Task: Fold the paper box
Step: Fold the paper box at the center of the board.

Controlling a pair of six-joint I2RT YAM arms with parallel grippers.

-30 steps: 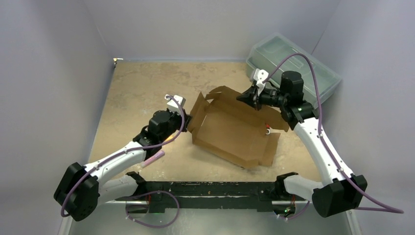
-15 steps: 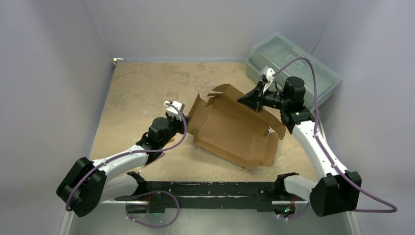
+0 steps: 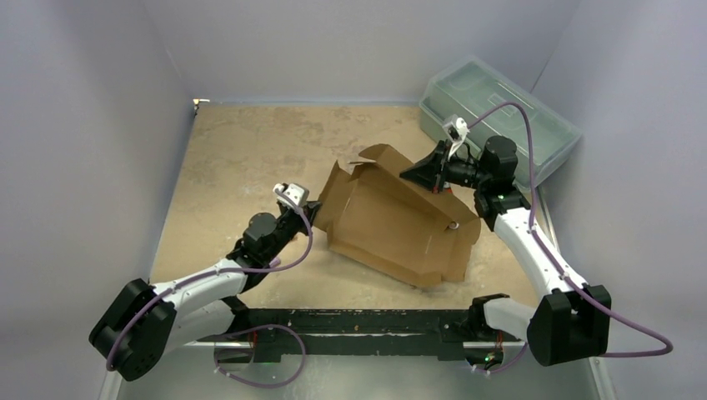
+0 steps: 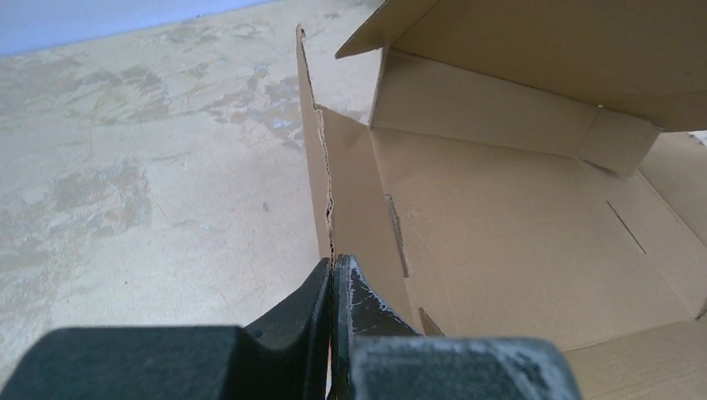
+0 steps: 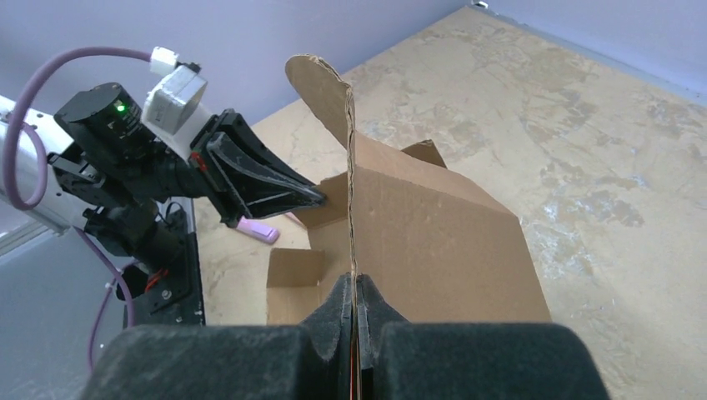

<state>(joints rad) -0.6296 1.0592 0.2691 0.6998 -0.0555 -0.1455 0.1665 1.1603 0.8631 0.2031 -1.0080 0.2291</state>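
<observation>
The paper box (image 3: pixel 400 225) is a brown cardboard sheet, partly folded, lying mid-table with its side flaps raised. My left gripper (image 3: pixel 313 202) is shut on the box's left flap; the flap's corrugated edge (image 4: pixel 327 200) runs straight up from between the closed fingers (image 4: pixel 333 265). My right gripper (image 3: pixel 408 175) is shut on the far right flap, whose rounded edge (image 5: pixel 348 167) stands upright out of the closed jaws (image 5: pixel 357 282). The box floor (image 4: pixel 517 250) shows slots and creases.
A translucent grey-green plastic toolbox (image 3: pixel 498 112) stands at the back right, close behind the right arm. A small pink object (image 5: pixel 258 229) lies on the tabletop near the left arm. Purple walls close in on three sides.
The left gripper has stayed almost in place, still gripping the left flap. The right gripper has stayed almost in place with its flap, and the box has turned a little.
</observation>
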